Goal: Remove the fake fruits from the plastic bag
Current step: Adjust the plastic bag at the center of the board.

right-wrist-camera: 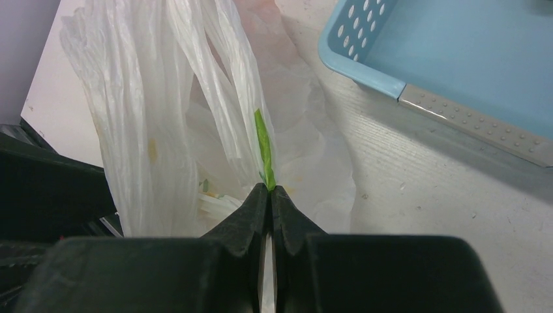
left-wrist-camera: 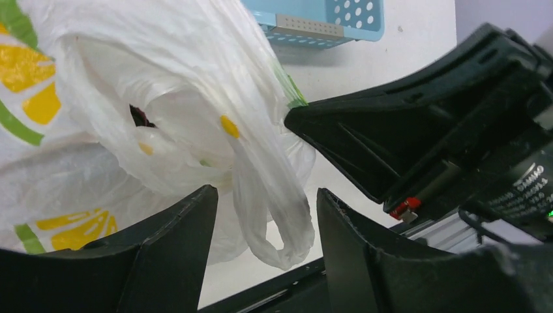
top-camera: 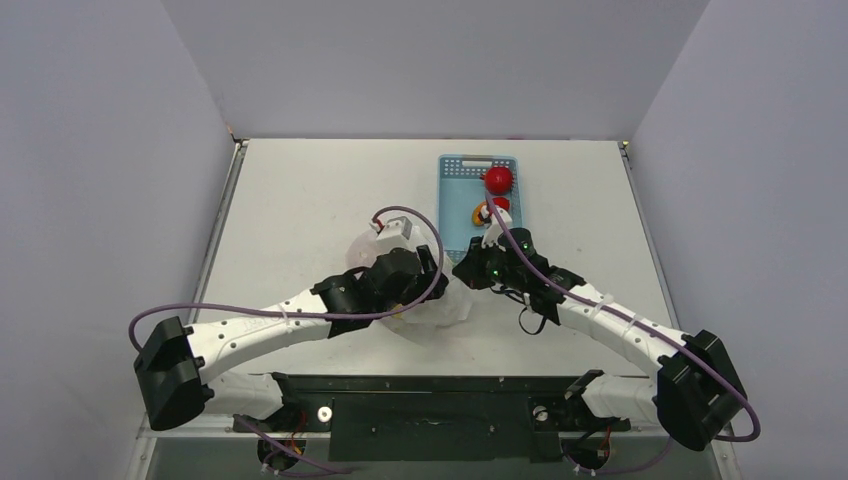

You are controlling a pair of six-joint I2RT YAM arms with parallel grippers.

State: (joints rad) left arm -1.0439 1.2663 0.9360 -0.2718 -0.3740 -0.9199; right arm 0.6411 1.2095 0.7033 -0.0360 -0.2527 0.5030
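Note:
The plastic bag [top-camera: 452, 305] is white and crinkly with yellow citrus prints, and lies at the table's middle, mostly under my arms. In the left wrist view the bag [left-wrist-camera: 130, 98] fills the left side. One of its loop handles [left-wrist-camera: 280, 215] hangs between the fingers of my open left gripper [left-wrist-camera: 267, 222], which do not pinch it. A dark patch [left-wrist-camera: 138, 116] shows in a gap in the folds. The fake fruits are otherwise hidden. My right gripper [right-wrist-camera: 270, 190] is shut on a green-printed fold of the bag [right-wrist-camera: 264, 147] and holds it up.
A blue perforated basket [top-camera: 455, 190] stands just behind the bag. It holds a large red apple [top-camera: 498, 179] and a red-orange piece [top-camera: 492, 210]. Its corner shows in the right wrist view [right-wrist-camera: 456, 59]. The right gripper's body [left-wrist-camera: 424, 117] is close to my left fingers.

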